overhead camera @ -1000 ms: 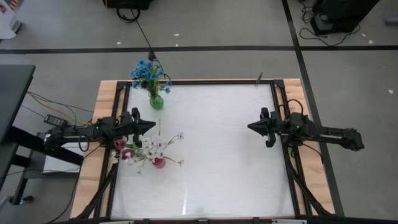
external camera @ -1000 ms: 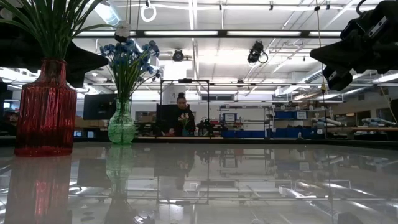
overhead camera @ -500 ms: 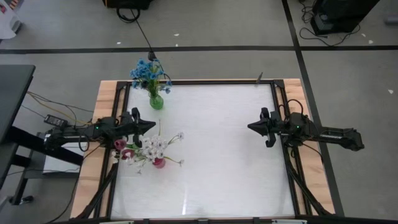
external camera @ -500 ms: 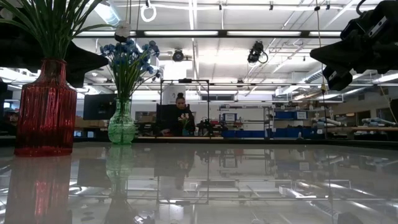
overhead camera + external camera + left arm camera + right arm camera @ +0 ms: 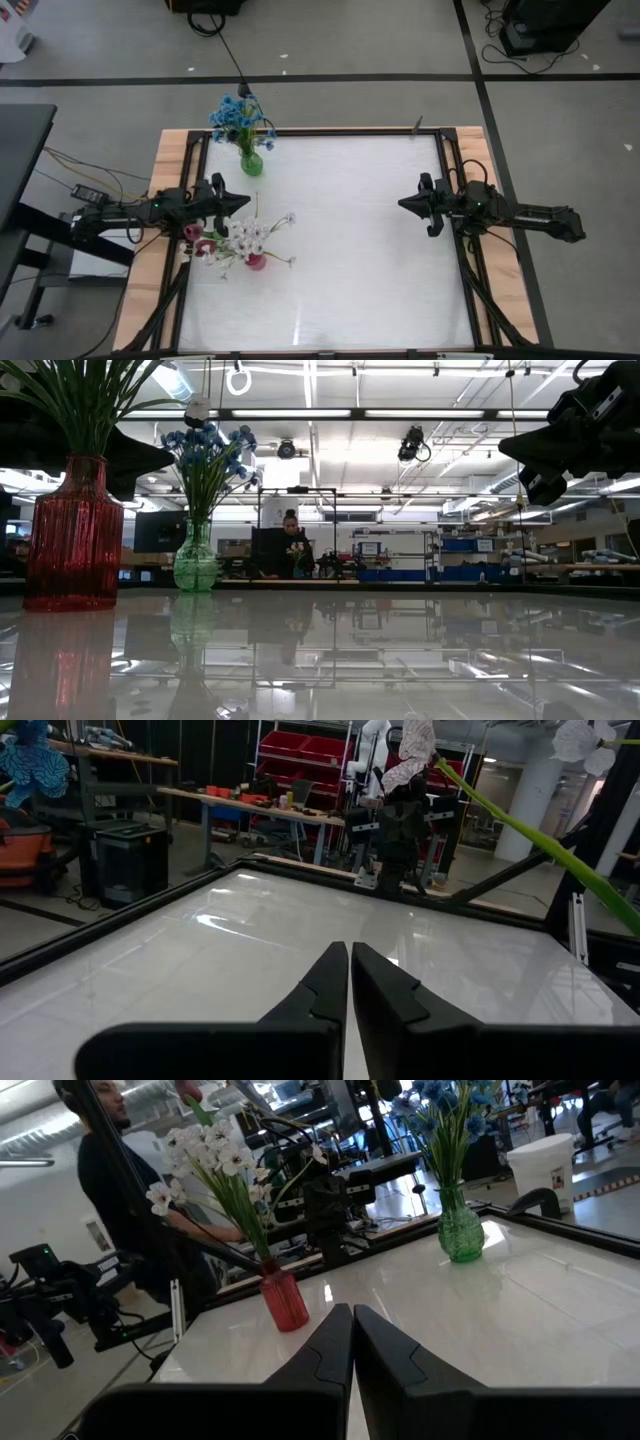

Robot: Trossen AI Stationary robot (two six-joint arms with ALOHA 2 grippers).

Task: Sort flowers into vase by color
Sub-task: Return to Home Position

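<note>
A green glass vase (image 5: 251,162) stands near the table's far-left corner with blue flowers (image 5: 238,117) in it; it also shows as the green vase (image 5: 461,1231) in the right wrist view. A red vase (image 5: 256,260) stands near the left edge holding white blossoms (image 5: 245,237) and pink-red buds (image 5: 192,233); in the low view the red vase (image 5: 68,536) is close to the camera. My left gripper (image 5: 245,201) hovers shut above the table just beyond the red vase. My right gripper (image 5: 402,204) hovers shut near the right edge. Both are empty.
The white table top (image 5: 340,250) is bare between the two arms. A dark frame rail (image 5: 330,131) runs around the table. A person (image 5: 291,546) sits in the room beyond the far edge, and another person (image 5: 115,1190) stands beyond the table's left side.
</note>
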